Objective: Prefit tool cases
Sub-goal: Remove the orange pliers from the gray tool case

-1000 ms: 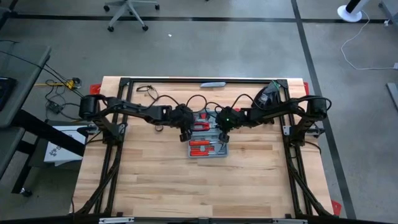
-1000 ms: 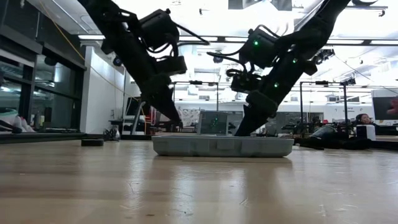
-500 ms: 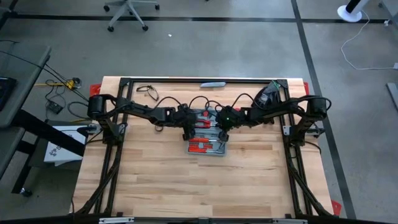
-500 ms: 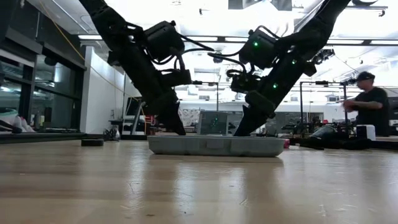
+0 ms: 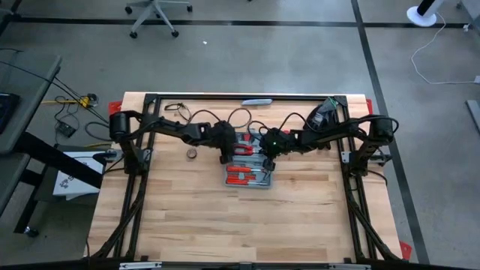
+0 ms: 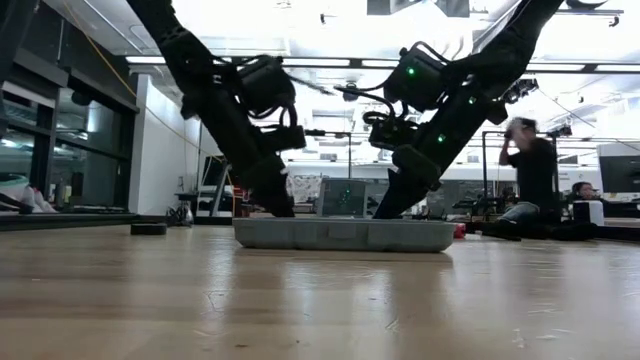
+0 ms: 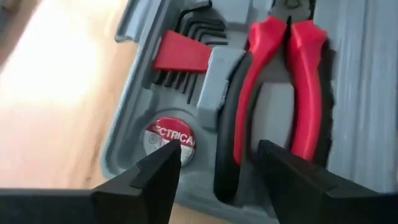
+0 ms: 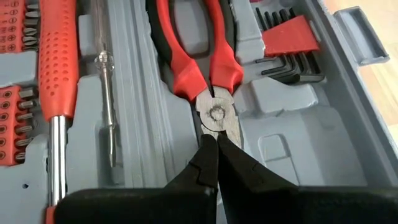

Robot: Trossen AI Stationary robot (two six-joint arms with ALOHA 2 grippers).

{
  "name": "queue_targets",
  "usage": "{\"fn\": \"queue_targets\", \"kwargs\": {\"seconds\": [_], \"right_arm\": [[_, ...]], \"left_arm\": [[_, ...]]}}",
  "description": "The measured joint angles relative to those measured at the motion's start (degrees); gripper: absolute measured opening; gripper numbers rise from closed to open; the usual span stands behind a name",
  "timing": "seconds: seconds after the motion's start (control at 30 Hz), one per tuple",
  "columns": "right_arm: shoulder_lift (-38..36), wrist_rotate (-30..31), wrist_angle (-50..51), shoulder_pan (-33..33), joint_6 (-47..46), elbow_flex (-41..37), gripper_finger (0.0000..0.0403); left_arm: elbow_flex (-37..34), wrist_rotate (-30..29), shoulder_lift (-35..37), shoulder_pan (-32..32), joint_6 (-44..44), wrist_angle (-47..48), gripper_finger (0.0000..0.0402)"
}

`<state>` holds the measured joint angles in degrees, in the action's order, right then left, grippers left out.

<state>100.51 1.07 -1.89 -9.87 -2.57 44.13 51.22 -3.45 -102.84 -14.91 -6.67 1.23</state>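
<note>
Tool case (image 5: 249, 166) open (pliers (image 8: 200, 59) seated)

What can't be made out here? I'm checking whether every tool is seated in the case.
- High view: the case's far slots are hidden under both arms.
- Low view: its wall hides all contents.
- Left wrist view: the tape roll's label is partly covered by a finger.
- Right wrist view: the screwdriver is cut off by the edge.

light: bright overhead | low view: ceiling glare | left wrist: blurred
</note>
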Motion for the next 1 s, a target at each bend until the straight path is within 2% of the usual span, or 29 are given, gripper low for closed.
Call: {"fn": "queue_targets", "kwargs": {"seconds": [0.1,0.2,0.43,0.73,1.0], "right_arm": [[0.00,-0.04,0.00,0.02,0.00,-0.01,0.0000],[-0.01,-0.08,0.12,0.04,0.00,-0.01,0.0000],[-0.04,-0.06,0.00,0.02,0.00,-0.01,0.0000],[-4.24,2.19,1.27,0.35,0.22,-0.30,0.0000],[-10.50,7.57,3.89,0.28,1.53,-0.19,0.0000]], "left_arm": [[0.20,4.73,-1.57,-1.68,0.60,-0.20,0.0189],[0.27,6.98,-3.54,-2.49,1.44,-0.09,0.0159],[0.53,9.01,-5.50,-2.64,1.24,-0.73,0.0032],[-0.03,5.47,-4.65,-0.51,2.85,-3.30,0.0031],[-0.57,3.67,0.44,1.42,3.12,-2.85,0.0031]]}}
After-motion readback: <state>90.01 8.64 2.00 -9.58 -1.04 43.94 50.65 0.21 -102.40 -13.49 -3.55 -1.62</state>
